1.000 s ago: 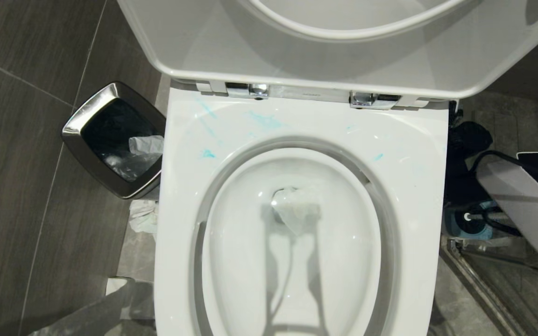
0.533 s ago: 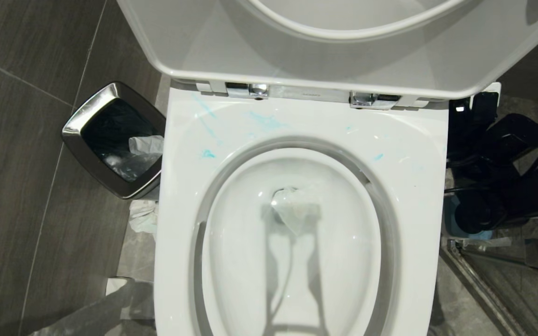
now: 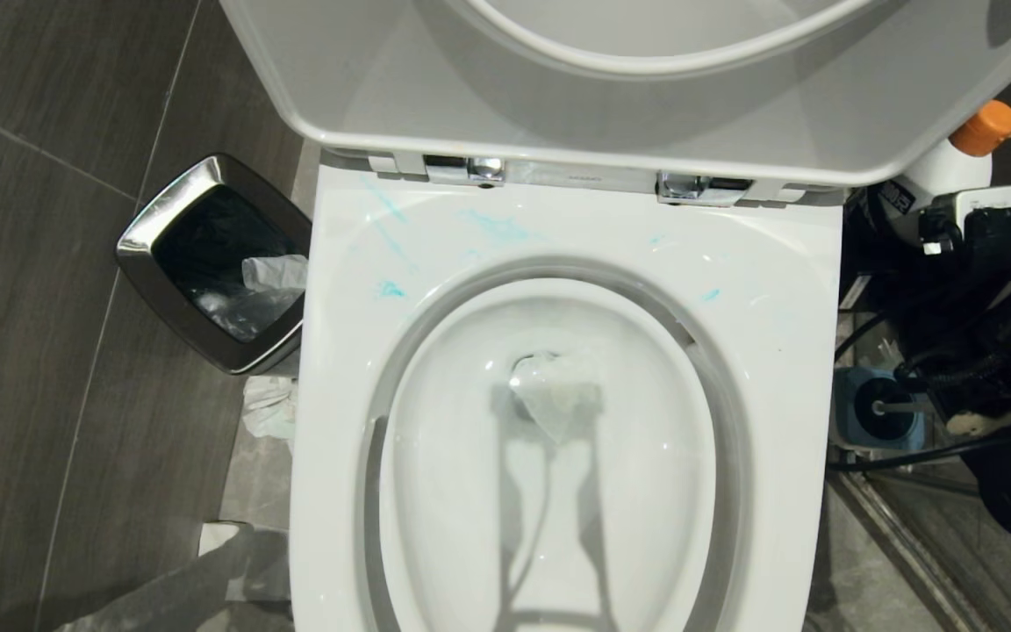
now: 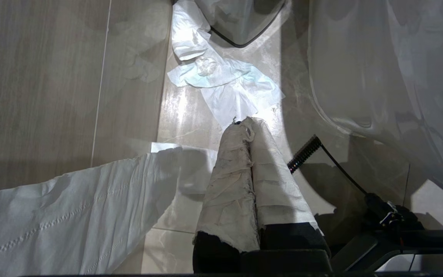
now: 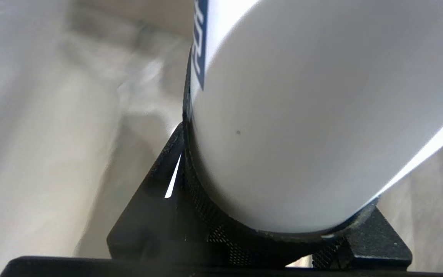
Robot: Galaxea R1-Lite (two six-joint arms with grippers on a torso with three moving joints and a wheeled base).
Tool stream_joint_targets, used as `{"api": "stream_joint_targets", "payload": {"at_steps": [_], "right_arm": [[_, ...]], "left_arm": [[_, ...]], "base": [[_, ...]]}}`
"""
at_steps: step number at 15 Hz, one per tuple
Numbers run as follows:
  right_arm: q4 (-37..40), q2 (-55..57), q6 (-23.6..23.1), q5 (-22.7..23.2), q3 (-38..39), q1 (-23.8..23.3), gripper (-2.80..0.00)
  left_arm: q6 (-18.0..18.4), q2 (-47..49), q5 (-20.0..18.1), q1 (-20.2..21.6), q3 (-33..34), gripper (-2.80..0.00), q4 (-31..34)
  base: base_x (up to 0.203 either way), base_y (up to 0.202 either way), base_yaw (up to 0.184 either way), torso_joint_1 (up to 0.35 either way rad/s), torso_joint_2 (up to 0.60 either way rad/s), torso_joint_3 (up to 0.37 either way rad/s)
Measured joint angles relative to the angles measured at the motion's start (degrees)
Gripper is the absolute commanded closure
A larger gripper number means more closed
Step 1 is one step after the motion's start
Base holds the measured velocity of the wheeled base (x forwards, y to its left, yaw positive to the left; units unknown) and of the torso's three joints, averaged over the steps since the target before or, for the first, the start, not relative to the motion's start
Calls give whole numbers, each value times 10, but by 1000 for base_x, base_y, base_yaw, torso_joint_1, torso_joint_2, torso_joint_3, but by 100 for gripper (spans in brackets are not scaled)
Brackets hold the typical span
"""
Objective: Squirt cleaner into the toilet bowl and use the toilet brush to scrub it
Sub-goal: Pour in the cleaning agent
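The toilet bowl point(image 3: 558, 439) filled the head view, seat and lid raised at twelve o'clock, cleaner point(image 3: 498, 228) smeared turquoise on its back rim. A steel bin point(image 3: 216, 263) stood tight against its nine o'clock edge, with open tile beyond. At three o'clock the right gripper point(image 3: 944, 228) clasped a white bottle point(image 3: 953, 162) with an orange cap, above the toilet brush point(image 3: 887, 408) in its holder.

The left wrist view showed the left gripper point(image 4: 250, 127) with its wrapped fingers pressed together, holding nothing, over tissue point(image 4: 225, 84) on the floor beside the bowl's base.

The right wrist view alone showed the bottle's body point(image 5: 302, 115) seated between the black pads.
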Motion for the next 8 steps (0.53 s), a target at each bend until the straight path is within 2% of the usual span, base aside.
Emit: {"api": "stream_joint_targets", "payload": {"at_steps": [3,8], "right_arm": [[0,-59,23,22,84,14,0],[-1,-159,0,26,136,20,0]], "left_arm": [[0,0,0,0,0,0,0],[0,0,0,0,0,0,0]], "base": [[0,0,0,0,0,0],[0,0,0,0,0,0]]}}
